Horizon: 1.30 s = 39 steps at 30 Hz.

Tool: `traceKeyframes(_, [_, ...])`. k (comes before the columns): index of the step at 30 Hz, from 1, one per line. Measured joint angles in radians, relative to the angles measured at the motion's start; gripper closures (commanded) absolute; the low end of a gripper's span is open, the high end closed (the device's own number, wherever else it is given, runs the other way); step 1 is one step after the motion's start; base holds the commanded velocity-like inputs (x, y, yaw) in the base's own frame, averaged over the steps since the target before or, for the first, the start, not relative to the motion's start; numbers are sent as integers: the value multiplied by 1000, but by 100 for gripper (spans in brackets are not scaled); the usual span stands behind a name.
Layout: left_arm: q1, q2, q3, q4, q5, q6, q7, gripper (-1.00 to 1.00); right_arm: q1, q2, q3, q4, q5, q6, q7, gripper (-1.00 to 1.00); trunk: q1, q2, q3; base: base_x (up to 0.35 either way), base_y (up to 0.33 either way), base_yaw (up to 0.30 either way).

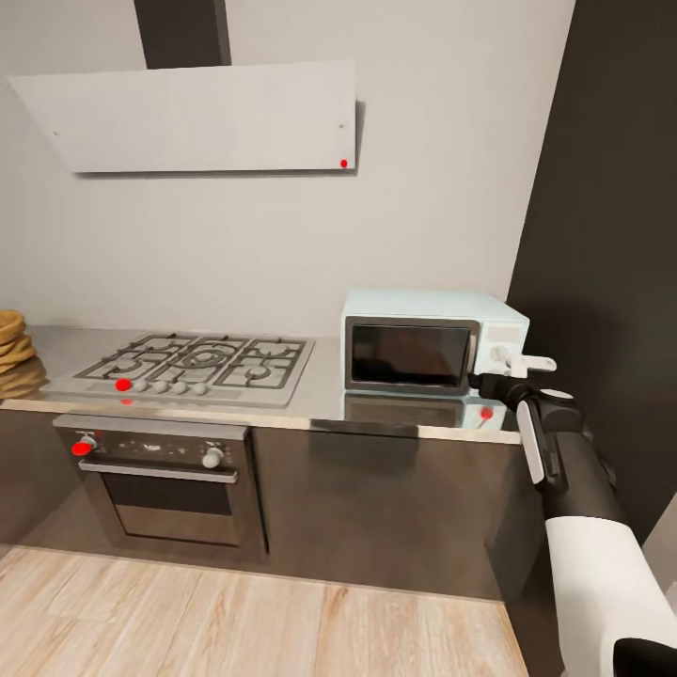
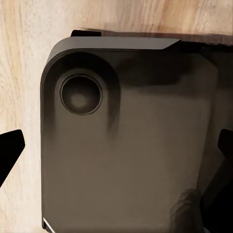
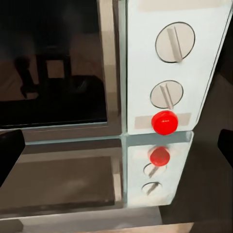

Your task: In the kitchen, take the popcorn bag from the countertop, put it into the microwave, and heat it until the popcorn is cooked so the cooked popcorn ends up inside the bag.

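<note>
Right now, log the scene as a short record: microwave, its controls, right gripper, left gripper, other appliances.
microwave: on the countertop at its right end, door shut
controls: two white knobs with a red round button below them, mirrored in the worktop
right gripper: open, raised in front of the control panel, not touching it
left gripper: open, pointing down at a dark part of the robot over the wood floor
hob: left of the microwave
oven: under the hob
</note>
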Motion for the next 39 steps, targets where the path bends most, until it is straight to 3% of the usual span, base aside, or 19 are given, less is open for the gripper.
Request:
traceKeyframes(3, [0, 0, 1, 0, 0, 0, 0, -100, 0, 5, 3, 1, 2, -1, -6, -100, 0, 0, 0, 0, -4, 0])
traceKeyframes(7, [0, -1, 1, 0, 0, 0, 0, -100, 0, 23, 8, -2, 1, -2, -98, -100, 0, 0, 0, 0, 0, 0])
traceKeyframes(13, [0, -1, 1, 0, 0, 0, 1, -100, 0, 45, 9, -3, 2, -14, -162, -100, 0, 0, 0, 20, 0, 0])
traceKeyframes(28, [0, 0, 1, 0, 1, 0, 1, -100, 0, 44, 11, 8, -4, -15, -148, -100, 0, 0, 0, 174, -77, 0])
traceKeyframes(32, [0, 0, 1, 0, 1, 0, 1, -100, 0, 37, 12, 12, -1, -15, -34, -100, 0, 0, 0, 125, -53, 0])
traceKeyframes(39, [0, 0, 1, 0, 1, 0, 0, -100, 0, 36, 12, 12, 2, -15, -18, -100, 0, 0, 0, 47, -4, 0])
